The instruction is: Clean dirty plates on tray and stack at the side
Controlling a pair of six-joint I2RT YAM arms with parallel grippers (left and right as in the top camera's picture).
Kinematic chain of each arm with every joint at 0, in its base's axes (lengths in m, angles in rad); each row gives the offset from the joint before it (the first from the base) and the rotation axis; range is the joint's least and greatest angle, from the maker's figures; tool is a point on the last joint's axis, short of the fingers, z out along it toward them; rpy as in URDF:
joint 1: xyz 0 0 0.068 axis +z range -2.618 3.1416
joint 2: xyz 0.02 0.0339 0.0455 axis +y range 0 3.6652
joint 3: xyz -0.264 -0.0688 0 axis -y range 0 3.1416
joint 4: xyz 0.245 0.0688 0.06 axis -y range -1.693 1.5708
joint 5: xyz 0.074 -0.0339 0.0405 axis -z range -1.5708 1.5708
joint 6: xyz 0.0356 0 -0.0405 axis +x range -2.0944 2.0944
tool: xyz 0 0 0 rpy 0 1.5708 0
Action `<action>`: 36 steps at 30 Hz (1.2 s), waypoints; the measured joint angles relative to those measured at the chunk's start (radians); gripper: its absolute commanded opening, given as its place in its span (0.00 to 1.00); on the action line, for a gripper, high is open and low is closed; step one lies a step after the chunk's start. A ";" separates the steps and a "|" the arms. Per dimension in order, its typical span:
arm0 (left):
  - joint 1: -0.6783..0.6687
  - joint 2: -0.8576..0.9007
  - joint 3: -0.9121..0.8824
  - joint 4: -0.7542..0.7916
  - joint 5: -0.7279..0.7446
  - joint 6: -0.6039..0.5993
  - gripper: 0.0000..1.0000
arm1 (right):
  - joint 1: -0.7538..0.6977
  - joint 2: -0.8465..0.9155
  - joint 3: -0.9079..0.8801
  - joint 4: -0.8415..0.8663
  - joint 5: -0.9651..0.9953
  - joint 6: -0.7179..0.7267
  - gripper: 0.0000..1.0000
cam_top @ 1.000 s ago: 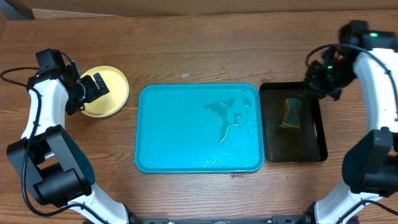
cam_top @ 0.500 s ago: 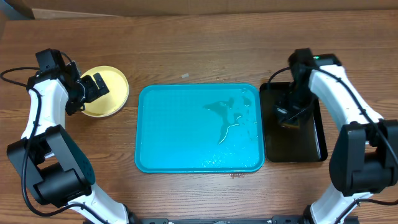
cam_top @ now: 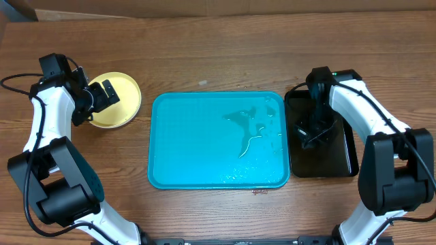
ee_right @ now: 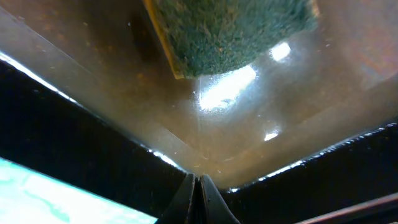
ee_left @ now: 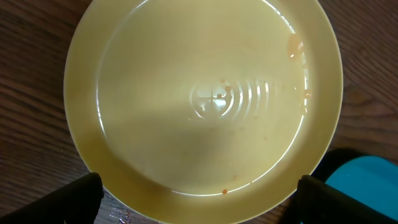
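Your closed right gripper (ee_right: 196, 186) has dropped into the black tray (cam_top: 344, 160); left gripper (cam_top: 103, 94) open above the yellow plate (ee_left: 199, 93), turquoise tray (cam_top: 197, 150) cleared.

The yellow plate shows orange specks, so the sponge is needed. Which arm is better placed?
Right. The right gripper, shut, is over the black tray beside the sponge; the left gripper hovers over the yellow plate across the turquoise tray.
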 measured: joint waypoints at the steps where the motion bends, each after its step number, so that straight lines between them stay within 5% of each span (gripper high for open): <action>1: 0.000 0.000 0.000 0.000 0.000 0.000 1.00 | 0.000 0.000 -0.011 0.005 -0.006 0.003 0.04; 36: 0.000 0.000 0.000 0.000 0.000 0.000 1.00 | 0.080 0.000 -0.107 0.062 -0.103 0.015 0.04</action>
